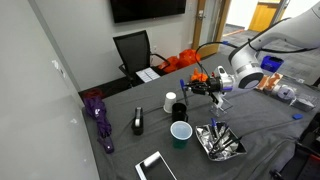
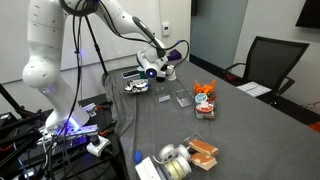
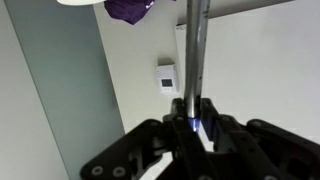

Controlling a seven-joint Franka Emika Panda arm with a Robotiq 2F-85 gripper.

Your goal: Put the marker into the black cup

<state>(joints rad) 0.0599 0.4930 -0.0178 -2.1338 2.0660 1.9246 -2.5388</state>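
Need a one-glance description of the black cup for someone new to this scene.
In an exterior view, start at the grey table and find the three cups near its middle. The black cup stands close beside the white cup, farther from that camera than the blue cup. It is the only dark cup, about the white cup's size and smaller than the blue one.

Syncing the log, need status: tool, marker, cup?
Tool shut on marker, above table. Black cup beside white cup; marker not in yet. Blue cup close by.
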